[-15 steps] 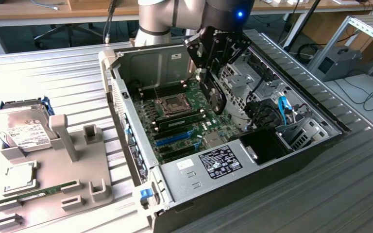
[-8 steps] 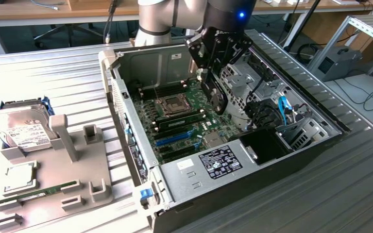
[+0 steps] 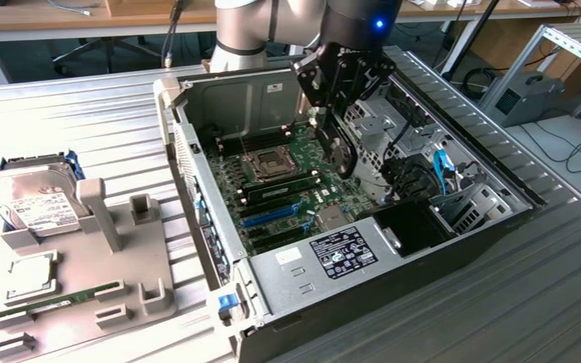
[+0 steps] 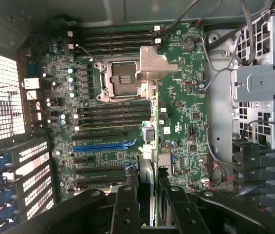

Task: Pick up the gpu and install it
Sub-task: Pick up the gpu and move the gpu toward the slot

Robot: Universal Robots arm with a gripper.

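Pincer (image 4: 149,207) seemingly gripping gpu (image 4: 149,165) edge-on between its fingers, over motherboard (image 4: 186,122)

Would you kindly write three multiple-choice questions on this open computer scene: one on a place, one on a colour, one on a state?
1. Where does the hard drive lie?
A) on the power supply
B) in a drive bay
C) on the grey tray, at the exterior view's left of the case

2. What colour is the long slot that stands out on the motherboard?
A) blue
B) red
C) yellow

3. What is the state of the gpu?
A) lying on the tray
B) gripped in the pincer over the motherboard
C) leaning outside the case

Answers:
1. C, since the drive sits at the tray's far end, outside the case.
2. A, since one slot is bright blue among black ones.
3. B, since the pincer's fingers clasp the card edge-on inside the open case.
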